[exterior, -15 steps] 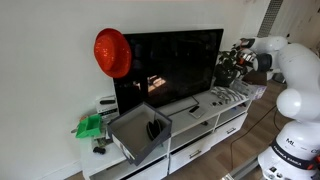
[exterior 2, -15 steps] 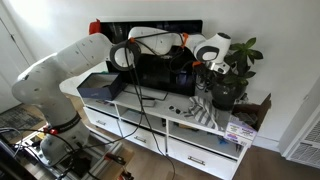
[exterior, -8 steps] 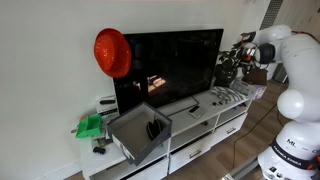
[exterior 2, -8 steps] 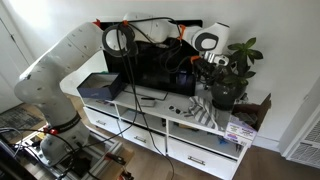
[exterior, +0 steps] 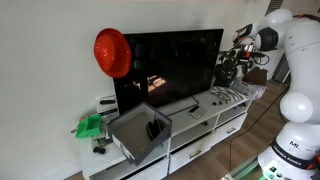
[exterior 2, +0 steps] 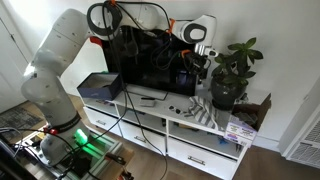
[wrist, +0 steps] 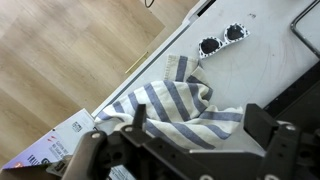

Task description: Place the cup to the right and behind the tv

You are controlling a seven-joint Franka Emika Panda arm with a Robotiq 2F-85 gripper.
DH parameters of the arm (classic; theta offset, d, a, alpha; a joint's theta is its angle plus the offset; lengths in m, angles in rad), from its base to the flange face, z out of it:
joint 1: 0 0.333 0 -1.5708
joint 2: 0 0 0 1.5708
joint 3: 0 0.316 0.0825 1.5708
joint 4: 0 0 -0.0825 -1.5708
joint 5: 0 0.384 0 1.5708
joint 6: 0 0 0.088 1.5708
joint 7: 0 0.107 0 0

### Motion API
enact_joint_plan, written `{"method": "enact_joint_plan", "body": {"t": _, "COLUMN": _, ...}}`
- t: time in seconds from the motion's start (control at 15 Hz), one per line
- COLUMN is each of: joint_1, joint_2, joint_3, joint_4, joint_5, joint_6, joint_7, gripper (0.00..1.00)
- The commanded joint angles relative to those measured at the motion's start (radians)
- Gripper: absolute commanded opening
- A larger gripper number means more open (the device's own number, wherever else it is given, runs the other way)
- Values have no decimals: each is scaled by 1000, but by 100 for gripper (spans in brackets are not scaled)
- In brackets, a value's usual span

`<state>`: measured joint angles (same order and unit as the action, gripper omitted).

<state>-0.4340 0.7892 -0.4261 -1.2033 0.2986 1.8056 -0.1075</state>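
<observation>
Jaws spread wide, empty, above striped cloth (wrist: 170,110) on tabletop (wrist: 260,60); sunglasses (wrist: 220,39) at cloth's 1 o'clock. In an exterior view, tv (exterior: 170,62) at jaws' 9 o'clock, plant (exterior: 228,68) just beside them.

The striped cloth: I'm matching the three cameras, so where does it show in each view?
In an exterior view: the striped cloth lies at the right, on the white console's end, right of the tv.
In an exterior view: right of centre on the console top, below the potted plant.
Wrist view: mid-frame, lying beside the console's edge.
Shared landmark: the white console.
</observation>
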Motion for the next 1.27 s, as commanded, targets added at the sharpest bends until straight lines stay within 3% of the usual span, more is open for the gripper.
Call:
{"method": "enact_joint_plan", "body": {"t": 0.0, "joint_1": 91, "joint_2": -148, "joint_3": -31, "joint_4": -242, "joint_5": -34, "joint_6": 140, "joint_7": -34, "gripper": 100}}
{"method": "enact_joint_plan", "body": {"t": 0.4, "joint_1": 222, "joint_2": -310, "joint_3": -55, "joint_4": -522, "joint_5": -38, "joint_6": 354, "joint_7": -18, "gripper": 100}}
{"method": "enact_joint_plan", "body": {"t": 0.47, "joint_1": 174, "joint_2": -355, "joint_3": 32, "joint_4": -567, "joint_5": -104, "joint_6": 388, "joint_7": 32, "gripper": 100}}
{"method": "enact_joint_plan", "body": {"t": 0.73, "joint_1": 221, "joint_2": -473, "joint_3": 67, "joint_4": -760, "joint_5": -229, "joint_6": 472, "joint_7": 125, "gripper": 100}}
{"method": "enact_joint_plan", "body": {"t": 0.8, "joint_1": 159, "joint_2": -369, "joint_3": 97, "joint_4": -610, "joint_5": -187, "joint_6": 418, "joint_7": 91, "gripper": 100}}
{"method": "enact_joint_plan", "body": {"t": 1.0, "joint_1": 186, "joint_2": -430, "joint_3": 104, "joint_4": -705, "joint_5": -220, "joint_6": 446, "joint_7": 121, "gripper": 100}}
{"method": "enact_joint_plan", "body": {"t": 1.2, "joint_1": 186, "joint_2": -442, "joint_3": 102, "joint_4": -719, "joint_5": -221, "joint_6": 448, "joint_7": 120, "gripper": 100}}
